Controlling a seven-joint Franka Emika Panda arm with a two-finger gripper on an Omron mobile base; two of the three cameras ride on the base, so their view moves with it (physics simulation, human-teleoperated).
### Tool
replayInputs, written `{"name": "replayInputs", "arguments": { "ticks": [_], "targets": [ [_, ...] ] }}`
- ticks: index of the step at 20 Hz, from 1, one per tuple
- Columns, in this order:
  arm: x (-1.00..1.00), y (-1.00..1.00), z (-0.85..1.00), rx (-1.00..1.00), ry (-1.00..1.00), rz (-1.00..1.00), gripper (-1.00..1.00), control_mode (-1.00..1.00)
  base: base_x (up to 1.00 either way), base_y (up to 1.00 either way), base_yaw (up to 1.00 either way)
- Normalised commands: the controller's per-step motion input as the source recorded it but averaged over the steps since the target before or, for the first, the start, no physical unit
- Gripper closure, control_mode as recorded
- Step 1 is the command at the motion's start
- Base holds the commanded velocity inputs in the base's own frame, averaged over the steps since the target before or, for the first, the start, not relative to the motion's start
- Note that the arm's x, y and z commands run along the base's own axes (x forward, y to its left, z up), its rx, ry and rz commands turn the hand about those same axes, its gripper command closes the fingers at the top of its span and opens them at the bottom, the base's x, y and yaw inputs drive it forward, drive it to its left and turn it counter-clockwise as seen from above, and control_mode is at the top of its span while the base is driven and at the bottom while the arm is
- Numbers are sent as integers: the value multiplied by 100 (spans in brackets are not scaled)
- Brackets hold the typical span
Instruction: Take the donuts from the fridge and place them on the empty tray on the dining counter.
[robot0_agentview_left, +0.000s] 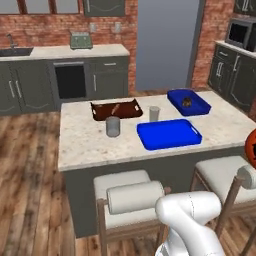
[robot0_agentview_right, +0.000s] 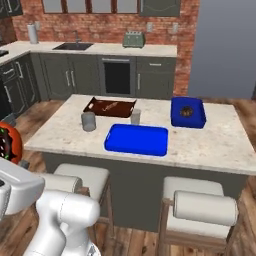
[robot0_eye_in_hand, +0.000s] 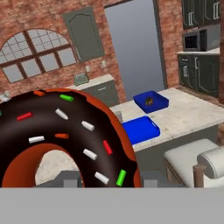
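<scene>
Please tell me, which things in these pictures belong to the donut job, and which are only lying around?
Belonging to the job:
chocolate donut, held at the end effector
bright blue tray, empty
dining counter

Only lying around:
darker blue tray with something small in it
brown tray
two grey cups
toaster
stools

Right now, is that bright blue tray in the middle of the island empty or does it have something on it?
Empty. The tray shows only bare blue inside its rim, while the chocolate donut sits close before the hand camera.

Base views: behind stools, facing the dining counter (robot0_agentview_left: 80, 145) from left and right (both share its trays). Hand view: close behind a donut (robot0_eye_in_hand: 65, 135).
</scene>
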Motion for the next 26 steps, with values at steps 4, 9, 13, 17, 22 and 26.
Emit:
{"name": "replayInputs", "arguments": {
  "ticks": [4,9,13,17,22,26],
  "targets": [
    [0,0,0,0,0,0,100,100,97,-26,39],
    [0,0,0,0,0,0,100,100,100,-31,49],
    [0,0,0,0,0,0,100,100,100,-14,40],
    [75,-8,0,8,44,26,100,-100,25,-1,9],
    [100,-17,-2,7,54,31,100,-100,0,0,0],
    [100,-33,-11,1,49,17,100,-100,0,0,0]
  ]
}}
